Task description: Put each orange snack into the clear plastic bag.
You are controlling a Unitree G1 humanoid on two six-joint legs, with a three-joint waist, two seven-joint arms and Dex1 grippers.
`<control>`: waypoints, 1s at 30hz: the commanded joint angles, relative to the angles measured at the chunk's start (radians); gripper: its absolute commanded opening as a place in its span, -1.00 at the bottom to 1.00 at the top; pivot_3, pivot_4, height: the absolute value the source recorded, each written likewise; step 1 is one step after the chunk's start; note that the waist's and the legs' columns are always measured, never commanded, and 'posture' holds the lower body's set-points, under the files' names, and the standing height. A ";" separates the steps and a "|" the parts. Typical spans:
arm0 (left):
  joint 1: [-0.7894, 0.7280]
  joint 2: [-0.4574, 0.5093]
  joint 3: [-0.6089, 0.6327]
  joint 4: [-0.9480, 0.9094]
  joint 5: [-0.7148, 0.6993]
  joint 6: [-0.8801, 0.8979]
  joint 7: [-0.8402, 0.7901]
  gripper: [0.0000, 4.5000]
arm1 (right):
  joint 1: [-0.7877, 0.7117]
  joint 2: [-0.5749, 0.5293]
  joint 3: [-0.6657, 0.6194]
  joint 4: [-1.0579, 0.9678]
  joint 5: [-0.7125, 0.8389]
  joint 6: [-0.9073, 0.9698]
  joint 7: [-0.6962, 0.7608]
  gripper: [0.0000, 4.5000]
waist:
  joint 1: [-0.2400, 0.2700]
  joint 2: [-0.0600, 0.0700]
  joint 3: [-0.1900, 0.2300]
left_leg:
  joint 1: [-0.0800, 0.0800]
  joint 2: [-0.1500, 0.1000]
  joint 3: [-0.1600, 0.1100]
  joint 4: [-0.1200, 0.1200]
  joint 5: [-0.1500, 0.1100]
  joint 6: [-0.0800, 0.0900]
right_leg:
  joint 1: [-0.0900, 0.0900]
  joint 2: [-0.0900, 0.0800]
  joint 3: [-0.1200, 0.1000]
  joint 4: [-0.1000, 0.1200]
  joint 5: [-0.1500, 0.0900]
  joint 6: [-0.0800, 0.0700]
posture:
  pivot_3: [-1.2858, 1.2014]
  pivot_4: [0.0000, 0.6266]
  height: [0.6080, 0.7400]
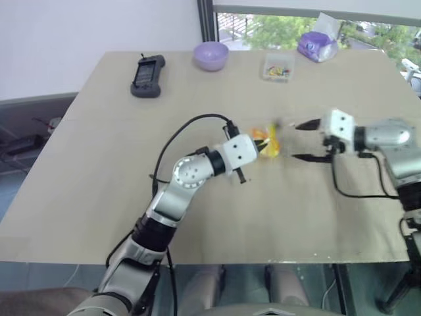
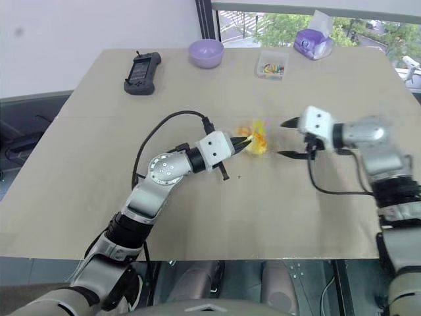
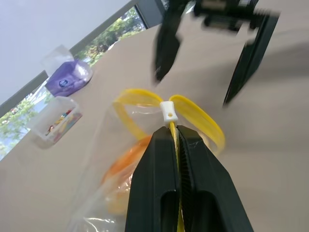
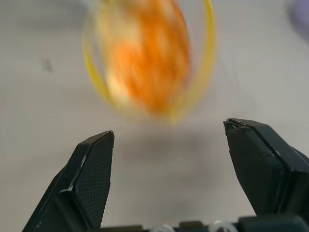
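The left gripper (image 3: 177, 145) has its two black fingers pressed together on the yellow seal strip of the clear, crinkly plastic bag (image 3: 120, 159), pinching it just below a small white slider so that the strip bows out in two yellow loops on either side. The bag hangs from that pinch above the beige table (image 1: 99, 164), near the table's middle. Inside the bag, behind the clear film, sits the round yellow-orange snack (image 3: 126, 166), just beside and below the pinching fingertips. The right gripper (image 1: 304, 140) stands on the far side of the bag from the left one, facing it with its fingers spread wide and nothing between them; it is near the bag's mouth but apart from it. In the right wrist view the snack (image 4: 147, 58) shows as an orange blur ringed by the yellow strip, ahead of the gap between the spread fingers. Along the table's far edge stand a black handheld device (image 1: 147, 74), a lilac bowl (image 1: 210, 54), a small clear box of coloured bits (image 1: 277, 66) and a purple wrapped pack (image 1: 317, 45).
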 commanded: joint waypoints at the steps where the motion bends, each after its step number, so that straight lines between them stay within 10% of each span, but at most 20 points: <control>1: 0.000 -0.014 0.032 -0.058 -0.046 0.012 -0.001 -1.00 | 0.029 0.053 -0.001 -0.046 -0.019 0.086 -0.067 0.76 | -0.009 0.000 0.000 | 0.000 0.000 0.001 0.000 0.000 0.000 | 0.000 0.000 0.001 0.000 0.000 0.000 | 0.03 -0.52 1.00; 12: -0.001 -0.037 0.066 -0.129 -0.126 0.106 0.001 -1.00 | -0.084 0.346 -0.025 0.128 -0.042 0.143 -0.294 0.76 | -0.016 0.000 0.000 | 0.000 0.000 0.001 0.001 0.000 0.000 | 0.000 0.000 0.001 0.001 0.000 0.000 | 0.03 -0.52 1.00; 30: 0.017 -0.036 0.050 -0.145 -0.118 0.114 0.010 -1.00 | -0.206 0.375 -0.056 0.327 -0.047 -0.166 -0.293 0.61 | -0.011 0.000 0.000 | 0.000 0.000 0.001 0.000 0.000 0.000 | -0.001 0.000 0.001 0.001 0.000 0.000 | 0.03 -0.52 1.00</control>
